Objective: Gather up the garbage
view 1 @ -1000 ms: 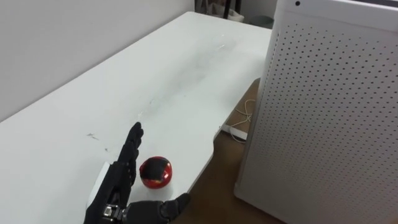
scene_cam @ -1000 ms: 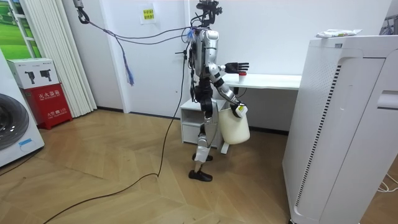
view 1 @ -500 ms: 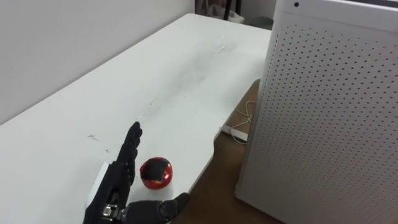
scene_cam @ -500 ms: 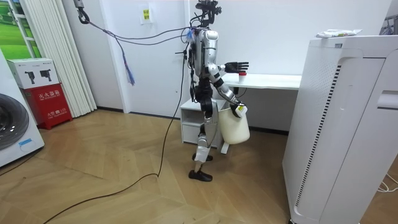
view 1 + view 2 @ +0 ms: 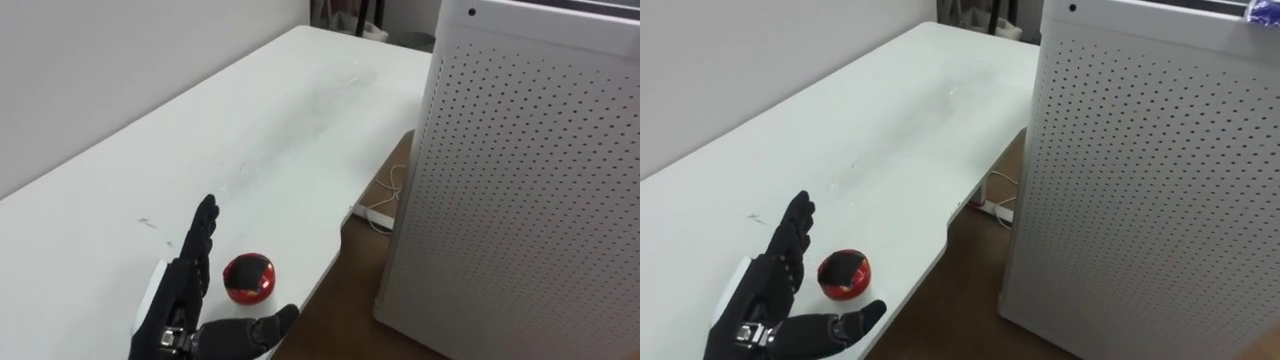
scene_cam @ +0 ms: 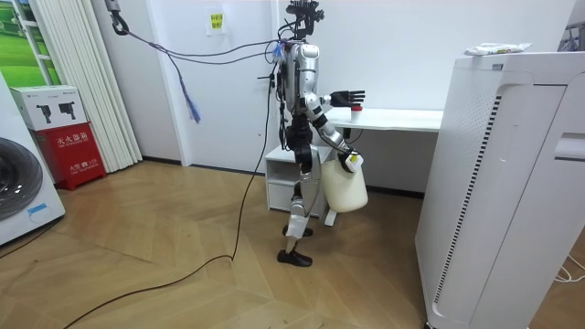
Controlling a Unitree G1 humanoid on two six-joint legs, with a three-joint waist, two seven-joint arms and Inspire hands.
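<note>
Left eye, ball: red ball [image 5: 249,279] on the white table [image 5: 300,130], close to its near edge.
Left eye, direction: ball sits just right of the left hand [image 5: 175,300], inside the gap between straight fingers and out-turned thumb.
Left eye, axis: round, so no long axis to line up with.
Left eye, hand state: spread wide, holding nothing; contact with the ball cannot be told.
Right eye, relation: same layout, the ball beside the fingers and ahead of the thumb.
Room, nearer hand: left, reaching over the table's end.
Room, right hand [image 6: 350,162]: low at the top of a white bin [image 6: 345,187]; grip too small to read.
Next move (judgement): curl fingers and thumb inward.
</note>
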